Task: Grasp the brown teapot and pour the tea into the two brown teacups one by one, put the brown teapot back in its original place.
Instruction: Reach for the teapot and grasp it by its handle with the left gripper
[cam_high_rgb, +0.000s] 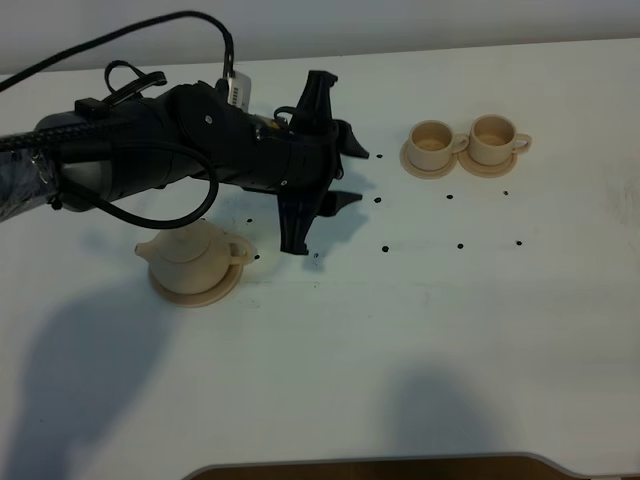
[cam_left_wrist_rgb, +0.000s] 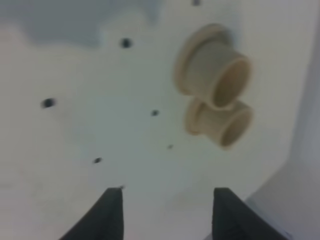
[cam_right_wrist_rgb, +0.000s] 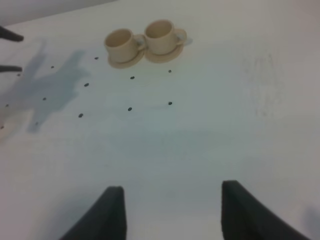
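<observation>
My left gripper (cam_high_rgb: 358, 176) hangs above the table (cam_high_rgb: 400, 330) with its jaws spread wide and nothing between them. The brown teapot (cam_high_rgb: 195, 252) is not in front of my fingertips. It sits behind and below them, partly under my forearm, on its wide saucer (cam_high_rgb: 200, 295). I judge it stiff, smooth-glazed and breakable, heavy for its size if full, with a lid that could slide off in a steep tilt. The loop handle seems to be on the side nearer my fingers, so I would grip there rather than around the slippery belly. Ahead of my fingertips, well apart, the two brown teacups (cam_high_rgb: 432, 140) (cam_high_rgb: 493, 138) stand side by side on small saucers that touch. Only black dots mark the table between. My right gripper (cam_right_wrist_rgb: 170, 215) is also spread and empty, far from everything.
</observation>
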